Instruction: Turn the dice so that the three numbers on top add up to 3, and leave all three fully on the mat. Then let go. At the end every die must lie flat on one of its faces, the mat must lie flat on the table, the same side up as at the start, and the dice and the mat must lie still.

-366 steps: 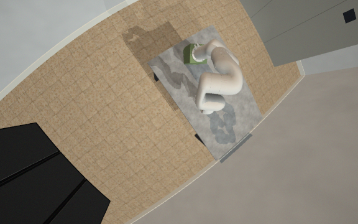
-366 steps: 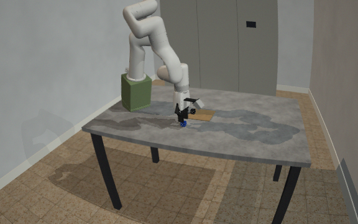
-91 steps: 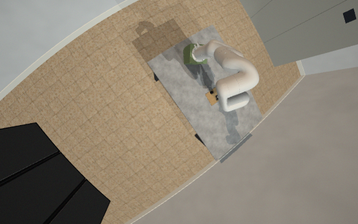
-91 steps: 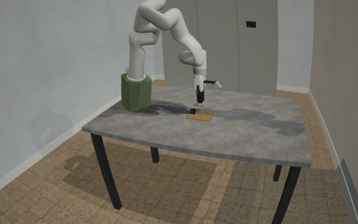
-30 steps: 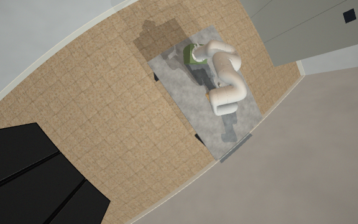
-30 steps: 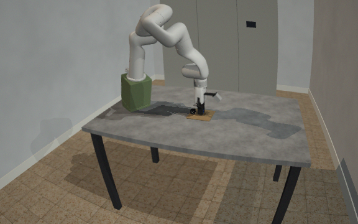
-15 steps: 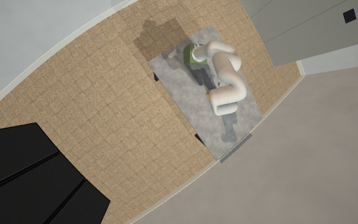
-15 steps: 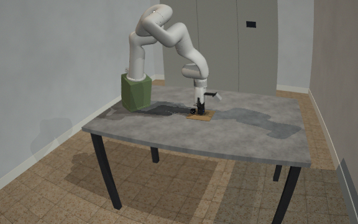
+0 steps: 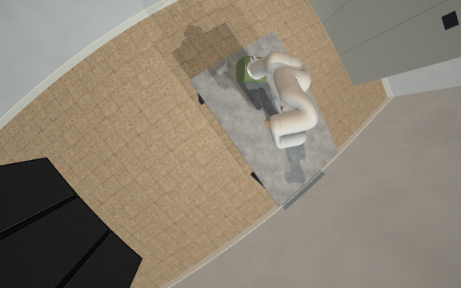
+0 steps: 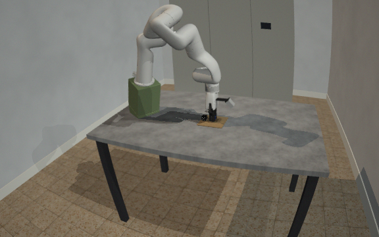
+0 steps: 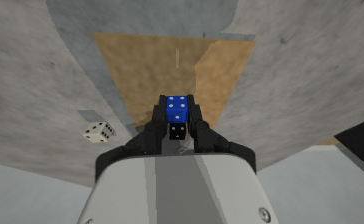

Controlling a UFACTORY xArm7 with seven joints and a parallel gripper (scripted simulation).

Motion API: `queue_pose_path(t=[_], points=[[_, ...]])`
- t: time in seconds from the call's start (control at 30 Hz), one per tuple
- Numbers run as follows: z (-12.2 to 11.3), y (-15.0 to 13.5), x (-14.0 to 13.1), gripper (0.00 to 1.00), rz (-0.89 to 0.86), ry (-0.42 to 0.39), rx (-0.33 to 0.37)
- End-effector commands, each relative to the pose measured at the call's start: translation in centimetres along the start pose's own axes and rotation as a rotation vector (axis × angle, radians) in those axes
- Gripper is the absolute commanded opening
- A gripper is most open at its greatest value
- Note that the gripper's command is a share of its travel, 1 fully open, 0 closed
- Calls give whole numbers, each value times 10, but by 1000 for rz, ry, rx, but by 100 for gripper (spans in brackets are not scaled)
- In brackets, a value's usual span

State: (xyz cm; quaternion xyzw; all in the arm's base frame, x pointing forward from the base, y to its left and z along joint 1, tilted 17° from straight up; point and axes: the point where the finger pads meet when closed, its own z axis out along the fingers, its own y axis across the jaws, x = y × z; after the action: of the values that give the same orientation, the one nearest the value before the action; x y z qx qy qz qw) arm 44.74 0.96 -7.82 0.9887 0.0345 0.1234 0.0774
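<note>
In the wrist view my gripper [image 11: 177, 103] is shut on a blue die [image 11: 177, 107], low over the near part of the tan mat [image 11: 173, 70]. A black die [image 11: 178, 131] shows between the fingers just behind the blue one; I cannot tell if the two touch. A white die [image 11: 98, 131] lies on the grey table left of the mat, off it. In the exterior view the gripper [image 10: 212, 116] stands upright on the mat [image 10: 212, 122], with a small die [image 10: 203, 117] just to its left. In the top view the arm hides the dice.
The green arm base [image 10: 144, 97] stands at the table's back left. The grey table [image 10: 216, 135] extends well beyond the mat on all sides. Grey cabinets [image 10: 232, 43] stand behind the table.
</note>
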Motion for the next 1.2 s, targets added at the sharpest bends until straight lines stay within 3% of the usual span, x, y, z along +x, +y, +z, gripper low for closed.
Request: queue_pose_path(t=[0.0,1.17], points=[[-1,0,1,21,-1,3,0],[3,0,1,21,-1,3,0]])
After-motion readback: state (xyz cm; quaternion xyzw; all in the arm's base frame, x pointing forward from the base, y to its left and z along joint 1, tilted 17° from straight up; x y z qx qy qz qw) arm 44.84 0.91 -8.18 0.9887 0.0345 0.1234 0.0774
